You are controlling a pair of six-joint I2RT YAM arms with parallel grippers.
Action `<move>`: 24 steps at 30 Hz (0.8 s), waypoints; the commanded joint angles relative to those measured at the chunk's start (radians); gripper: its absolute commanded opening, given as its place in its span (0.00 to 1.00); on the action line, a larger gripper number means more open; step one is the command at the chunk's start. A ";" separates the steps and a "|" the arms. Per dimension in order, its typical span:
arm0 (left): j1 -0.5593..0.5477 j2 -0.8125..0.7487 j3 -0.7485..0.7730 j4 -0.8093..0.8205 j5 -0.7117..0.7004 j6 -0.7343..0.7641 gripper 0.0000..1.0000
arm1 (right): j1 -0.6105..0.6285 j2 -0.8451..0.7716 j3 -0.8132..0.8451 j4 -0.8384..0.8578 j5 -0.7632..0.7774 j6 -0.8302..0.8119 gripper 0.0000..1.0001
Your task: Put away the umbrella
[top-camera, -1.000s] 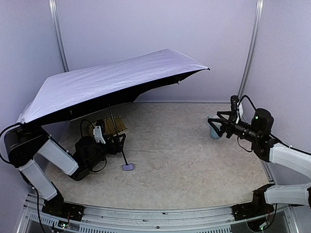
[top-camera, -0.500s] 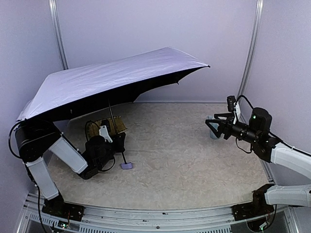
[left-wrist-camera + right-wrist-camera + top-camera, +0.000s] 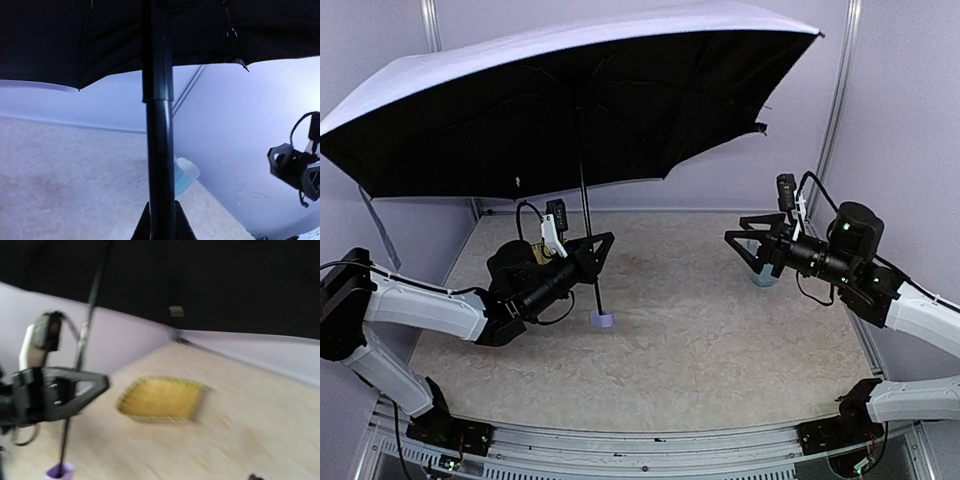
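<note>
Lifted off the tabletop [image 3: 680,330], the umbrella [image 3: 570,110] now stands open overhead, its shaft [image 3: 586,215] upright in the clamped left end effector [image 3: 592,247]. The right end effector [image 3: 733,228], jaws apart, faces it from well to the right.

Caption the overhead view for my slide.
Left arm, jaws shut on the shaft, holds the open umbrella upright; right arm nearby, jaws open.

One umbrella [image 3: 570,110] is in view. There are two robot arms and so two grippers, the left gripper [image 3: 602,240] and the right gripper [image 3: 736,229]. The one table [image 3: 700,340] carries one yellow woven tray [image 3: 162,399] and one pale blue cup [image 3: 763,277].
</note>
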 commanded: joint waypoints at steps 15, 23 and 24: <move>-0.238 0.133 0.174 0.222 0.349 0.008 0.00 | 0.121 0.413 0.460 0.441 -0.166 0.386 0.73; -0.295 0.169 0.182 0.278 0.332 0.021 0.00 | 0.127 0.432 0.411 0.638 0.009 0.470 0.65; -0.303 0.175 0.189 0.279 0.329 0.026 0.00 | 0.128 0.437 0.406 0.646 0.030 0.482 0.64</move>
